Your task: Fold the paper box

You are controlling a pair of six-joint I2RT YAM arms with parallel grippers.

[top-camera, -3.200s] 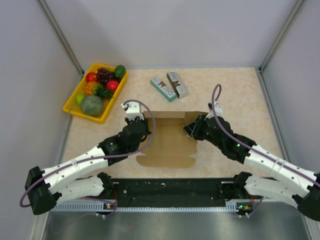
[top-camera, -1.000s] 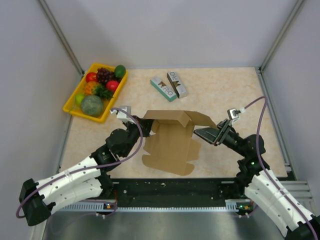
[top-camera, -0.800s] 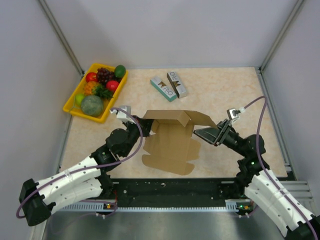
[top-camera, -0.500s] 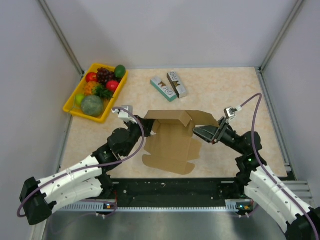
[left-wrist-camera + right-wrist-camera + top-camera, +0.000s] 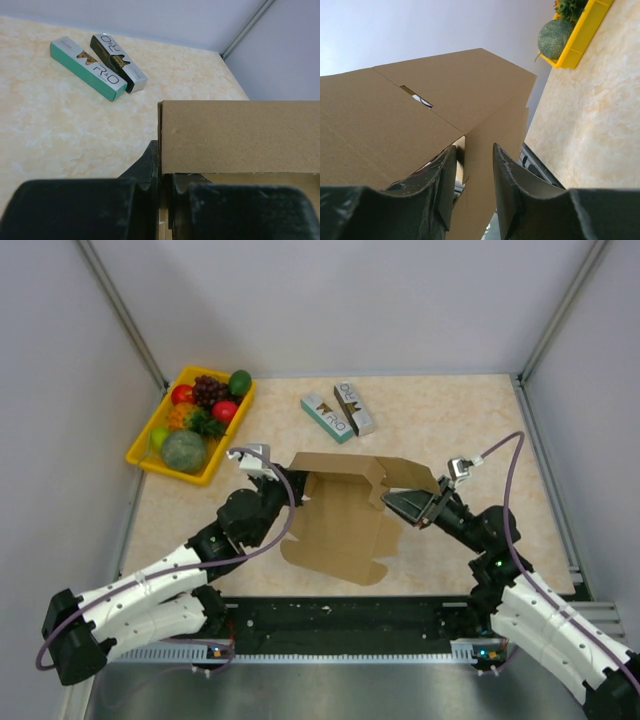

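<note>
The paper box point(image 5: 345, 520) is a brown cardboard sheet, partly raised, with its back wall and side flaps standing and its front panel slanting down to the table. My left gripper point(image 5: 290, 478) holds the box's back left corner. In the left wrist view that gripper point(image 5: 165, 172) is shut on the upright cardboard wall point(image 5: 235, 135). My right gripper point(image 5: 397, 502) is at the box's right flap. In the right wrist view its jaws point(image 5: 472, 157) stand apart astride the flap's edge point(image 5: 487, 145), with a gap showing beside the left finger point(image 5: 445, 172).
A yellow fruit tray point(image 5: 140, 454) sits at the back left, also seen as the tray point(image 5: 580, 42) in the right wrist view. Two small printed boxes, teal point(image 5: 327, 417) and brown-white point(image 5: 355, 407), lie behind the paper box. White walls enclose the table point(image 5: 480, 430).
My right gripper has risen at the box's right flap and its jaws have narrowed. The box has lifted and turned slightly. The left gripper stays shut on the box's wall.
</note>
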